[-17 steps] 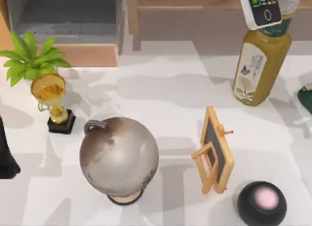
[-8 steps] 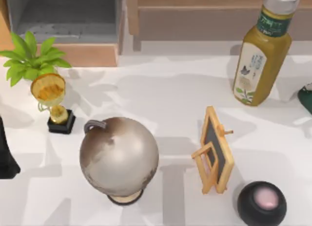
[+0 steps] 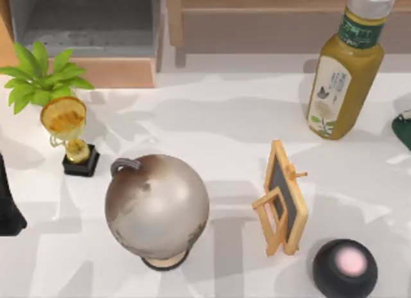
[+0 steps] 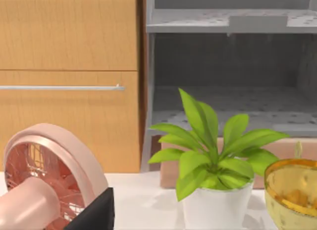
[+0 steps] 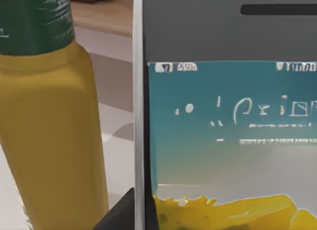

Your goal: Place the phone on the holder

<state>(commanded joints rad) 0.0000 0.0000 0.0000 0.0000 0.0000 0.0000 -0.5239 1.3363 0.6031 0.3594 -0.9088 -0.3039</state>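
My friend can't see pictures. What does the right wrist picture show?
A phone is very close to the camera, with a white rim, a dark face and a screen that is teal at one end and yellow at the other. Beside it stands a yellow bottle with a green band, over a white table.

Bottle (image 3: 345, 70) behind holder (image 3: 282, 198) — globe (image 3: 157, 205) left

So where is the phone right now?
The phone shows close up in the right wrist view, screen facing the camera, right beside the yellow bottle.
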